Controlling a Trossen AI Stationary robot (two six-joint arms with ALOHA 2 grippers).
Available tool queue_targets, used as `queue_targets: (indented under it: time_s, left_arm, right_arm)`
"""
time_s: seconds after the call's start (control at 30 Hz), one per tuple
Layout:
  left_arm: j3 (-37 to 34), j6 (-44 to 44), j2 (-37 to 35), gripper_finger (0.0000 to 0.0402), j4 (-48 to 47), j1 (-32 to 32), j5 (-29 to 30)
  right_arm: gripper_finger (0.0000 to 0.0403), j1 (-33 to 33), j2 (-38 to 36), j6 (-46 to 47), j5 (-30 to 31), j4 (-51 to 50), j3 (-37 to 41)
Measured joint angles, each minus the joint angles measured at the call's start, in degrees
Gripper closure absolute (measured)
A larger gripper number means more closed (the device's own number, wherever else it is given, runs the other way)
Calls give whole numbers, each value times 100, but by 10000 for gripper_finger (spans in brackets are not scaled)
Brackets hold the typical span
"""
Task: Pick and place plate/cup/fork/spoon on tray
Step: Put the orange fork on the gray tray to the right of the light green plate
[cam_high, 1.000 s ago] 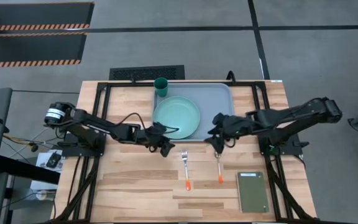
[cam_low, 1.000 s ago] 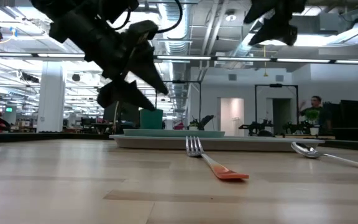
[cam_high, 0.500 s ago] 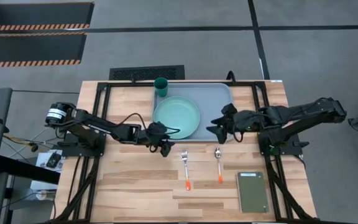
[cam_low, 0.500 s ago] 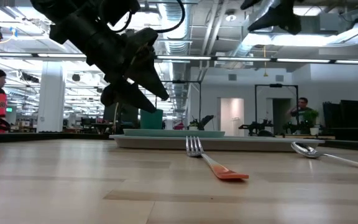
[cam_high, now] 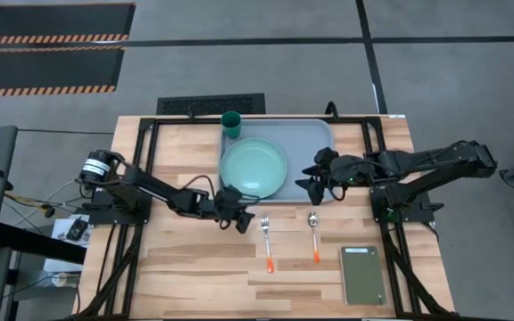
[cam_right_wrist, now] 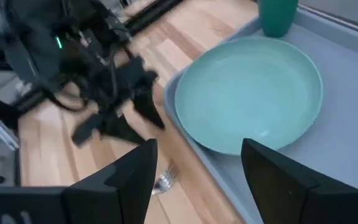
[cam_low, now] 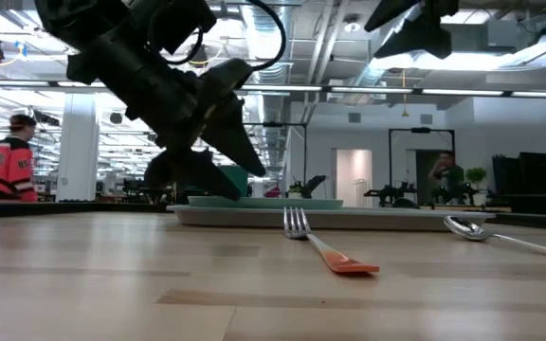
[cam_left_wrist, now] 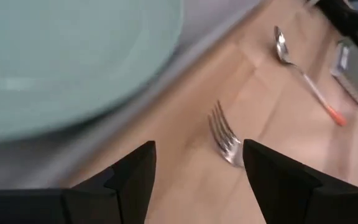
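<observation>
Fork [cam_left_wrist: 224, 135] tines just beside left gripper [cam_left_wrist: 197, 171] – open, empty – right gripper [cam_right_wrist: 197, 171] open.

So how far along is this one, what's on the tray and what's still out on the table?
Done: the plate and the cup sit on the tray. In hand: nothing is held; the left claw is open just beside the fork, while the right claw, also open, hangs over the tray's near edge. Left: the fork and the spoon lie on the table.

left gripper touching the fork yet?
Apart. In the low view, a gap shows between the open left gripper and the fork.
</observation>
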State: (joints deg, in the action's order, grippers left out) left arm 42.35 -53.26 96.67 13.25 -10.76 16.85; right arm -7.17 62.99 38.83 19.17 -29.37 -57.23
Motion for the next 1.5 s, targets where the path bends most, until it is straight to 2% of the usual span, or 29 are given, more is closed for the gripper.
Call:
queue_targets:
  time_s: [0.23, 0.5, 0.7, 0.87, 1.23, 1.5]
  left_arm:
    - [403, -476, 675, 175, 281, -232, 158]
    - [1392, -478, 1477, 175, -160, -218, 709]
    - [1606, -871, 1770, 179, -209, -210, 738]
    - [1596, -1142, 1774, 224, -252, -210, 795]
    - [1589, -1544, 1781, 390, -218, -311, 773]
    - [1589, -1433, 1766, 401, -100, -381, 600]
  right_arm:
    - [143, 58, 7, -186, -144, -15, -3]
    - [143, -10, 6, -404, -205, 3, -3]
    - [143, -73, 7, -765, -295, 99, -3]
    - [143, -67, -3, -956, -316, 109, -3]
    - [143, -66, -6, -1209, -426, 112, -3]
    - [143, -66, -37, -1209, -430, 105, -3]
